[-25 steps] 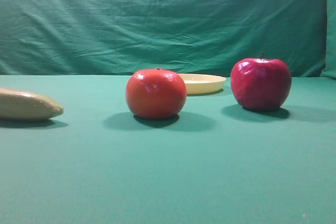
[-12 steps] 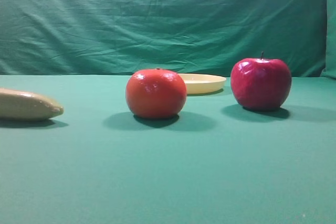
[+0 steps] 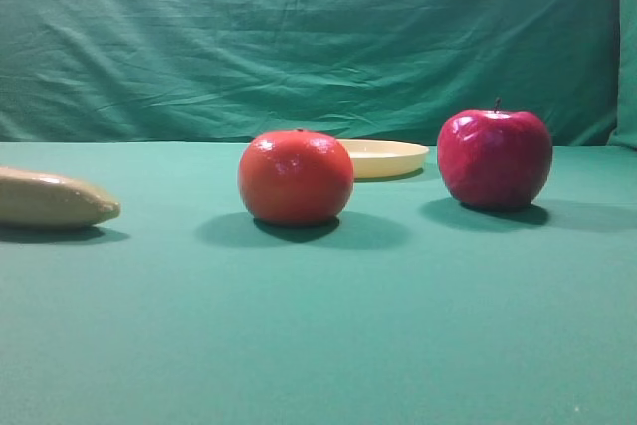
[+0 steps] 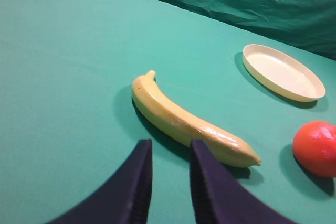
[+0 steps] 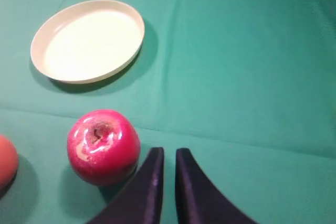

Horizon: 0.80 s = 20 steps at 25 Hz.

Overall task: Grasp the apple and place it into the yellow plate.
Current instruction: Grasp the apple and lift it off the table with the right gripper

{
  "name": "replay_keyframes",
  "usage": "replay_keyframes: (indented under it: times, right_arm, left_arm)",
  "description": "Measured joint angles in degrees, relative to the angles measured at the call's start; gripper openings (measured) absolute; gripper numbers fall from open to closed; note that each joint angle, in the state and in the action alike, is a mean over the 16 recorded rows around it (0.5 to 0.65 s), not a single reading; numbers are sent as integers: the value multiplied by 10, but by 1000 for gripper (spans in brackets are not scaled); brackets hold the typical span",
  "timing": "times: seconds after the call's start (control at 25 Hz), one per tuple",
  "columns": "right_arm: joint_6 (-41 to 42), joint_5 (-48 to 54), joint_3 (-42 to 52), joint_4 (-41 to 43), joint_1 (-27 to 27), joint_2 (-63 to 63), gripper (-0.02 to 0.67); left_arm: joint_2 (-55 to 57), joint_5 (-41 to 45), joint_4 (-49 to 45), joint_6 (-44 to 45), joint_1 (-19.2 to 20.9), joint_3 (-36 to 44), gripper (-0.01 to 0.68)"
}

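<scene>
**Apple rests on the counter beside the right end effector, plate beyond it**

The right end effector [image 5: 168,171] hangs above the green counter [image 5: 252,77] with its two dark fingers nearly together, only a thin slit between them, holding nothing. Just to its left the apple [image 5: 103,146] stands upright on the cloth, stem dimple up, apart from the fingers. Farther ahead and to the left lies the yellow plate [image 5: 87,40], bare inside, with open cloth between it and the apple. An orange-red fruit [image 5: 6,161] sits at the left edge of that view, near the apple but not touching.

The left end effector [image 4: 169,179] has its fingers apart over bare cloth, gripping nothing. Just ahead of it lies a banana [image 4: 184,121]; whether its shadow hides any contact with the fingertips is hard to tell. A wrinkled green backdrop [image 3: 318,37] closes the far side.
</scene>
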State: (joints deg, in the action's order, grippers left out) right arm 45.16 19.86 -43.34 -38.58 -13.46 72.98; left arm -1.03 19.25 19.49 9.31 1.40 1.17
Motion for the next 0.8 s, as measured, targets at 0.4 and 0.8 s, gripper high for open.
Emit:
replay_keyframes:
  times: [0.4, 0.8]
  right_arm:
    - [29, -2, -61, -1, -39, 105, 367]
    - [29, -15, -74, -16, -39, 173, 642]
  left_arm:
    - [0, 0, 0, 0, 0, 0, 157]
    - [0, 0, 0, 0, 0, 0, 157]
